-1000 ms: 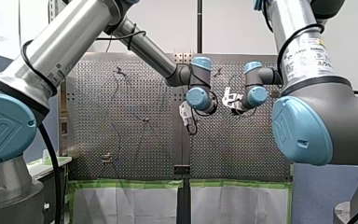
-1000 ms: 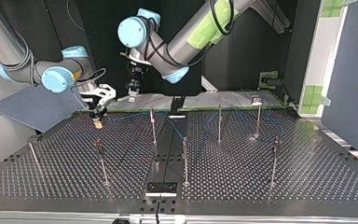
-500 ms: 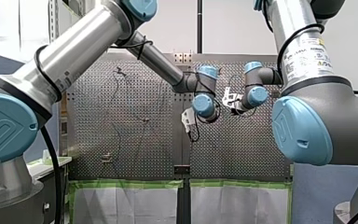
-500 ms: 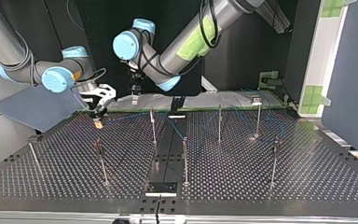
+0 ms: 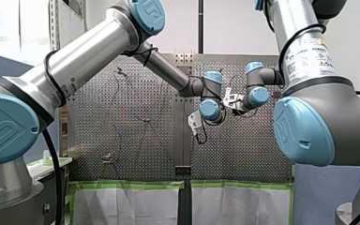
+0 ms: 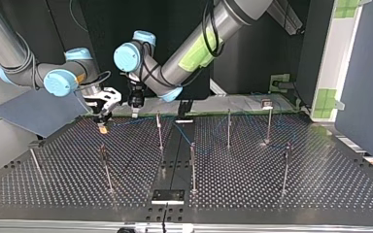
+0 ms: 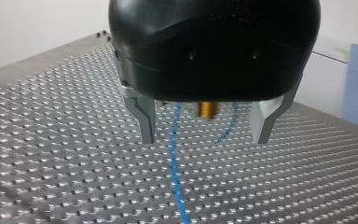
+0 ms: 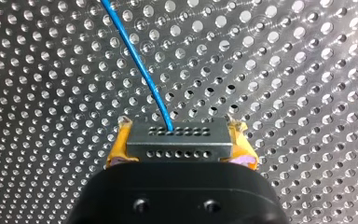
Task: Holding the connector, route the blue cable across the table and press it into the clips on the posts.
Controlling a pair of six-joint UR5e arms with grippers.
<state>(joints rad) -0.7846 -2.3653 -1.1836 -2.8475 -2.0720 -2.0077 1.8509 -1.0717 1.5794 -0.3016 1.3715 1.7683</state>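
Note:
My right gripper (image 8: 179, 124) is shut on a grey connector (image 8: 177, 145), which sits between its yellow pads (image 8: 117, 150). The blue cable (image 8: 139, 59) leaves the connector and runs out over the perforated table (image 8: 284, 70). In the top view my right gripper (image 6: 102, 118) hangs low at the far left of the plate. My left gripper (image 6: 135, 104) is just beside it, above the cable (image 6: 128, 121). In the left wrist view my left gripper (image 7: 205, 140) is open, its metal fingers (image 7: 145, 122) straddling the blue cable (image 7: 174, 163) without touching it.
Several thin upright posts stand on the table, among them one (image 6: 159, 131) near the grippers, one (image 6: 193, 165) in the middle and one (image 6: 269, 124) further towards the top view's right. A small black plate (image 6: 168, 195) lies at the near edge.
My left arm has swung towards my right gripper and come lower, leftwards in the top view. My right gripper with the connector has stayed put.

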